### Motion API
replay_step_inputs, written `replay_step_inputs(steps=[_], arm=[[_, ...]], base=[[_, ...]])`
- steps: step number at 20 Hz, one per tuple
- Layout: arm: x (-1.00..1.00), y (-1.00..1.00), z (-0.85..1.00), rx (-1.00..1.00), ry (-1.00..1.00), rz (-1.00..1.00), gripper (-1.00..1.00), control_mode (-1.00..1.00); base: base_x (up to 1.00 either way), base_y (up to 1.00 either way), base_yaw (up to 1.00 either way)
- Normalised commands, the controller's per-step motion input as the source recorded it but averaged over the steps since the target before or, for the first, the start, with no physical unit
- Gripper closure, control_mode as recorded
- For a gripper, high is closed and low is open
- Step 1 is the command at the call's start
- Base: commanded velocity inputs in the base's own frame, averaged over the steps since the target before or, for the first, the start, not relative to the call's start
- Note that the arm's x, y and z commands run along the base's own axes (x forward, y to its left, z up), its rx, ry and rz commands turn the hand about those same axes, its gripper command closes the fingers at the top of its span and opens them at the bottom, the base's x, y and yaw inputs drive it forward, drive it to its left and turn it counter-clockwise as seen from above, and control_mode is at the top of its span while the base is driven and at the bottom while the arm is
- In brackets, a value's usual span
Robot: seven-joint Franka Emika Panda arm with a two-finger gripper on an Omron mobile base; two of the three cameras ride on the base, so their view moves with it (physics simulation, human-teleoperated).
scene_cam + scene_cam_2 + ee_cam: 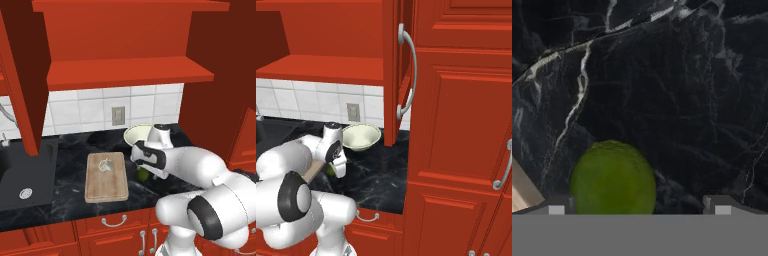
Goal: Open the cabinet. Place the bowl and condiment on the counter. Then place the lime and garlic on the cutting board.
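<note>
In the hand view my gripper [639, 207] stands open, low over the black counter [677, 100]. The green lime [613, 180] lies on the counter between the fingertips [556, 209], closer to the left one and not gripped. From the left base view the lime [143, 174] peeks out under my hand, just right of the cutting board [106, 185]. The white garlic [105, 165] rests on the board's far half. The cream bowl [136, 134] sits on the counter behind my wrist. A small dark container [385, 161], apparently the condiment, stands on the counter. The cabinet [130, 72] is open, its shelf bare.
The dark sink [25, 175] lies left of the board. The open right cabinet door [398, 70] juts out above the counter, beside a tall red cabinet [461, 125]. A corner of the board [519, 190] shows at the hand view's left edge.
</note>
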Motion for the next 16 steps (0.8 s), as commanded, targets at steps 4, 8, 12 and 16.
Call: replay_step_inputs(steps=[4, 8, 12, 16], arm=[[-0.02, 0.00, -0.25, 0.00, 0.01, 0.03, 1.00, -1.00], [-0.01, 0.01, -0.28, 0.00, 0.00, 0.01, 1.00, -1.00], [0.01, 0.00, -0.33, 0.00, 0.01, 0.01, 1.00, -1.00], [-0.01, 0.00, -0.50, 0.00, 0.00, 0.05, 1.00, -1.00]], base=[[0.00, 0.00, 0.00], [0.00, 0.00, 0.00], [0.00, 0.00, 0.00], [0.00, 0.00, 0.00]])
